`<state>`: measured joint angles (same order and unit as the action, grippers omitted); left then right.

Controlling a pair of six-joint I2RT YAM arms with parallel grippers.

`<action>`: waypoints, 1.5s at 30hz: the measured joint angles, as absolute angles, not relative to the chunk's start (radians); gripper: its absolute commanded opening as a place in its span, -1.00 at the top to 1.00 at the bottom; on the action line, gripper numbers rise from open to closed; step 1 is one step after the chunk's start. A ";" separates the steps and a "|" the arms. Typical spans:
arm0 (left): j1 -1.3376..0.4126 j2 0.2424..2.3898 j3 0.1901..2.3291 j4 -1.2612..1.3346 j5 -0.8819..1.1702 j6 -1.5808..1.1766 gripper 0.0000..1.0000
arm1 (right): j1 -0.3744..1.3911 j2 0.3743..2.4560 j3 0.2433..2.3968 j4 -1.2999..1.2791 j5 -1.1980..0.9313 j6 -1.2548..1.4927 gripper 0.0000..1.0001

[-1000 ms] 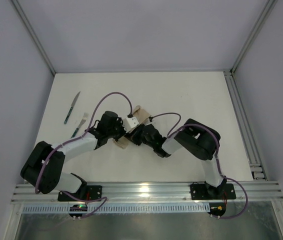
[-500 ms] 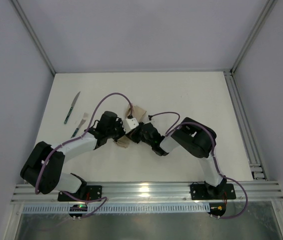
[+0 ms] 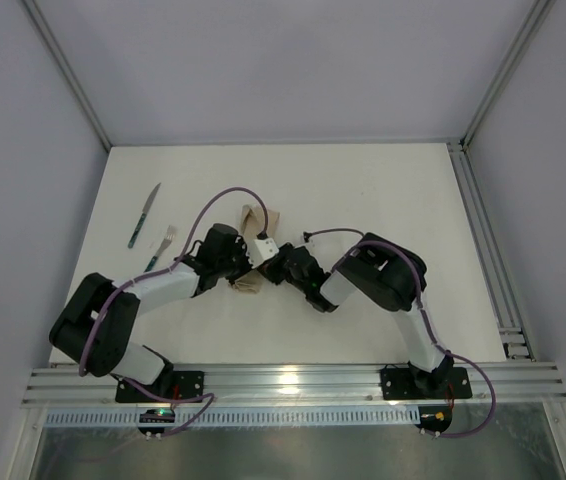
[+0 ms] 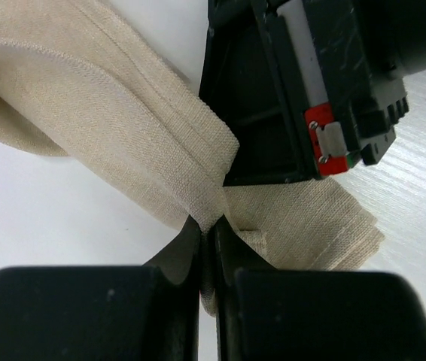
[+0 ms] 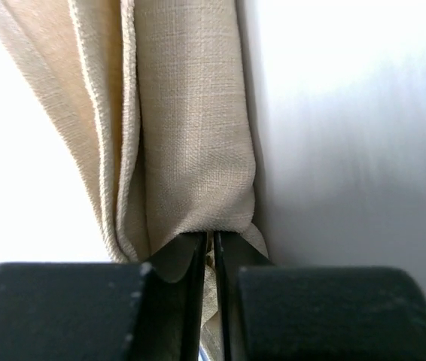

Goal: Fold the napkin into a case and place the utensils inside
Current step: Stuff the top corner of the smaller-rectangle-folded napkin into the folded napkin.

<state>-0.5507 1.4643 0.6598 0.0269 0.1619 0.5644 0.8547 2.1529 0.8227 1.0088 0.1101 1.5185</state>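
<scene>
Napkin (image 4: 115,113) cloth lies bunched in folded layers between your two grippers. Your left gripper (image 4: 207,235) is clamped on a folded corner right at its fingertips. Your right gripper (image 5: 207,242) is clamped on a fold that runs straight ahead of its jaws. The knife (image 3: 144,215) and fork (image 3: 161,248) lie on the table (image 3: 383,190), close together, off the left gripper's outer side.

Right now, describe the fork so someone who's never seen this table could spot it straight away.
Look to the left side of the white table. There the fork lies close beside the left arm, nearer the robot than the knife. Both have teal handles, but the fork ends in silver tines, not a blade.
</scene>
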 measured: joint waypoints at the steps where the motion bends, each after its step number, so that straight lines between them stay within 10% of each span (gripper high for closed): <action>1: -0.551 1.469 0.659 0.028 0.155 0.566 1.00 | 0.850 2.151 0.822 1.006 0.105 1.513 0.68; 12: -0.552 1.481 0.656 0.041 0.138 0.565 1.00 | 0.827 2.014 0.679 0.999 0.001 1.440 0.14; 45: -0.550 1.484 0.656 0.038 0.120 0.565 1.00 | 0.828 2.067 0.814 0.936 -0.017 1.504 0.08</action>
<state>-0.5495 1.4841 0.6556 0.0376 0.1196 0.5652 0.8276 2.0674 0.8139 0.9356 -0.0170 1.5036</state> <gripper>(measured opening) 0.033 0.456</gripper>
